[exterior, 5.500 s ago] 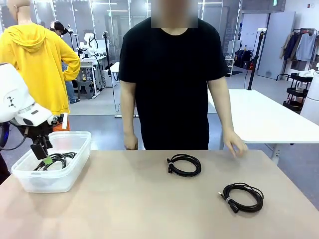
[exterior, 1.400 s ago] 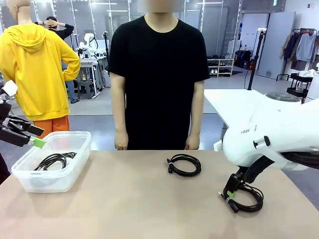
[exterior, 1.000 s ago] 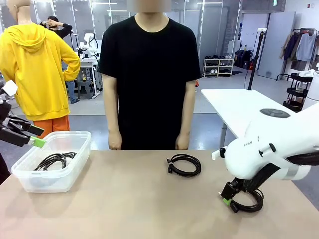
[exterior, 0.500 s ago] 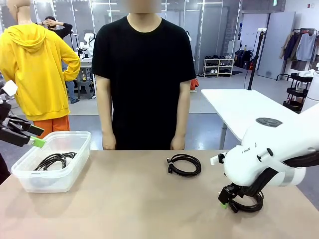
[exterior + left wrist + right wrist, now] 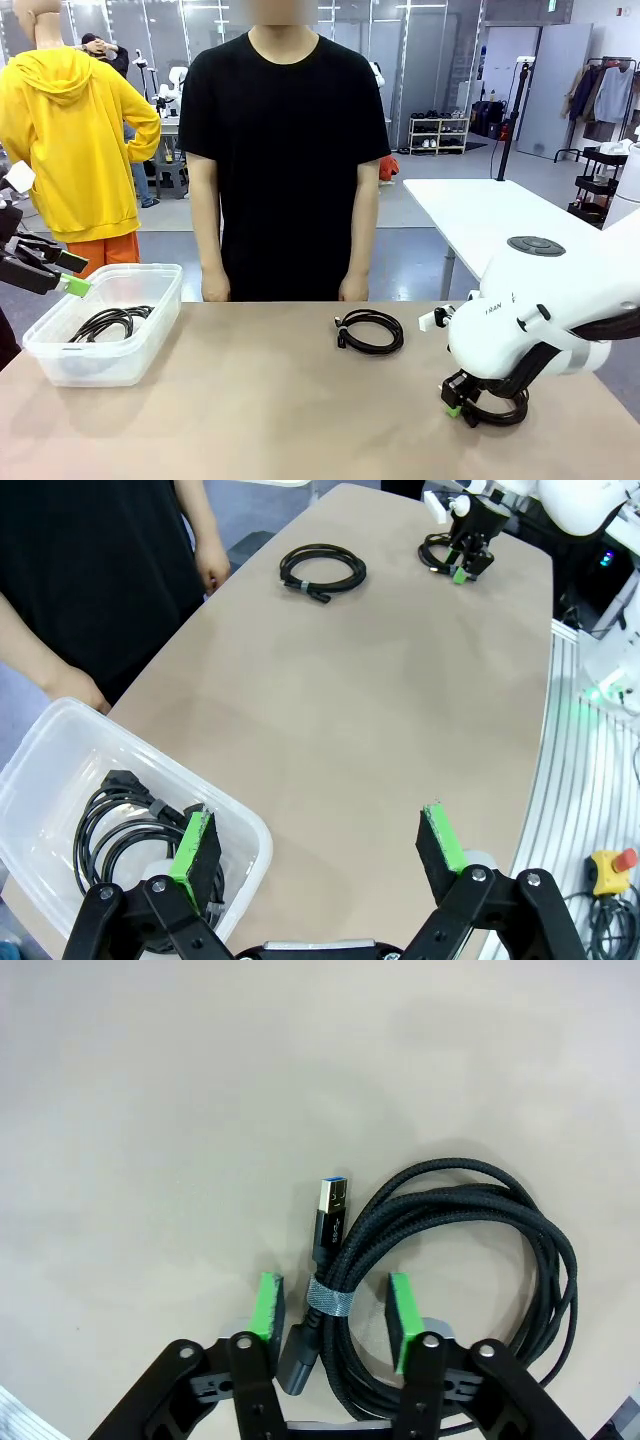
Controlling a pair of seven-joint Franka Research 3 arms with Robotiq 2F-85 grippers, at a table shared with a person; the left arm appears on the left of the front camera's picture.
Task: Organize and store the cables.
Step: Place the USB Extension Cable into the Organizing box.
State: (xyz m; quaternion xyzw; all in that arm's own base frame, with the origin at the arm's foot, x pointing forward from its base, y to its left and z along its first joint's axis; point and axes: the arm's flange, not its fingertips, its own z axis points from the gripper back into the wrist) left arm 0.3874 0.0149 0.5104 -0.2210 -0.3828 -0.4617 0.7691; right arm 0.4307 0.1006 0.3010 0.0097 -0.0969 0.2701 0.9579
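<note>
Now that R gripper (image 5: 333, 1302) has dropped over the black braided cable coil (image 5: 430, 1192), jaws narrowing astride it, not yet clamped; lift prob. next.

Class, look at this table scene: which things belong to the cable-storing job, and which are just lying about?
Job: USB cable coil between the right arm's fingers; mid-table cable coil; stored cable; clear plastic bin.
Lying about: white table behind; black trolley; yellow box with red button.
</note>
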